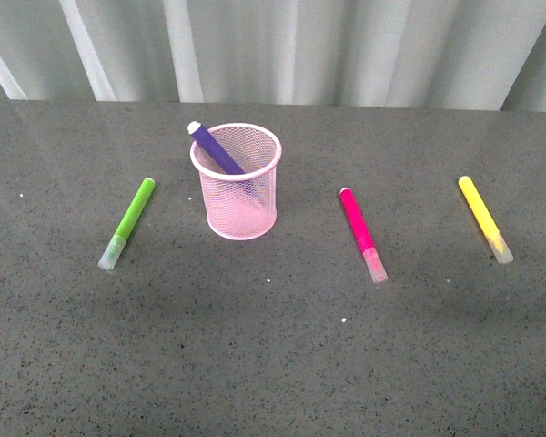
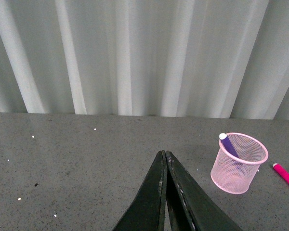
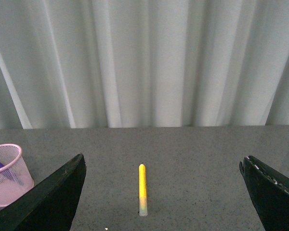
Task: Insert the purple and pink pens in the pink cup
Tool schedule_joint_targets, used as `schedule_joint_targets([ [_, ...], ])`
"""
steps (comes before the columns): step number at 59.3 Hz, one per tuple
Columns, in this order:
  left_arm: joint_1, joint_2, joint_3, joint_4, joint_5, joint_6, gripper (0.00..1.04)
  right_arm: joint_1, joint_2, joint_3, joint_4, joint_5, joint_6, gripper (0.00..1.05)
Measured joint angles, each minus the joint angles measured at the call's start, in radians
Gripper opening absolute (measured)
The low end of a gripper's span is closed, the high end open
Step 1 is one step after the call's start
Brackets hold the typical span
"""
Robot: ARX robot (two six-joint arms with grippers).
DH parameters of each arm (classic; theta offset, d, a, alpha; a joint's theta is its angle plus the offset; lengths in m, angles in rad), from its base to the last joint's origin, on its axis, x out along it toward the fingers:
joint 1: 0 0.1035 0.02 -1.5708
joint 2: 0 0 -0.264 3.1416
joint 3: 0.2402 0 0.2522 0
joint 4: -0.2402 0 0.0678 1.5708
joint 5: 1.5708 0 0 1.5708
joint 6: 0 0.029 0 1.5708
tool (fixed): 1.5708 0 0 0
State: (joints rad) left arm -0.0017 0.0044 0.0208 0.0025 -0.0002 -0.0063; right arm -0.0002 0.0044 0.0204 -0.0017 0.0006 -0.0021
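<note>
Lying nearest, the pink pen (image 1: 362,234) is needing a square mid-barrel pinch from my right jaws, gaping wide, while my left jaws are sitting pressed together.

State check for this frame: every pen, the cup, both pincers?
pink cup: upright
purple pen: inside pink cup, leaning on rim
pink pen: lying on table, outside cup
green pen: lying on table
yellow pen: lying on table
left pincer: shut, empty
right pincer: open, empty
</note>
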Motion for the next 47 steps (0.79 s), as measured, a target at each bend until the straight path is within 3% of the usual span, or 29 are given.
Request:
schedule_joint_targets([
  [5, 0.0, 0.0, 0.0, -0.002, 0.0, 0.0, 0.07, 0.0, 0.0, 0.0, 0.0, 0.0, 0.0, 0.97],
  [23, 0.0, 0.0, 0.0, -0.002, 0.0, 0.0, 0.64, 0.0, 0.0, 0.0, 0.0, 0.001, 0.0, 0.97],
  [25, 0.0, 0.0, 0.0, -0.002, 0.0, 0.0, 0.72, 0.004, 0.026, 0.018, -0.055, 0.019, 0.023, 0.97],
  [29, 0.0, 0.0, 0.0, -0.002, 0.0, 0.0, 0.82, -0.017, 0.233, 0.127, -0.24, 0.069, 0.12, 0.97],
  [35, 0.0, -0.002, 0.0, -0.002, 0.0, 0.001, 0.99, -0.081, 0.585, 0.238, -0.134, 0.048, 0.171, 0.97],
  [40, 0.0, -0.002, 0.0, -0.002, 0.0, 0.002, 0.97, -0.099, 0.908, 0.359, 0.035, 0.051, 0.184, 0.97],
  [47, 0.0, -0.002, 0.0, -0.002, 0.0, 0.002, 0.98, -0.059, 1.3, 0.534, 0.095, 0.024, 0.186, 0.97],
])
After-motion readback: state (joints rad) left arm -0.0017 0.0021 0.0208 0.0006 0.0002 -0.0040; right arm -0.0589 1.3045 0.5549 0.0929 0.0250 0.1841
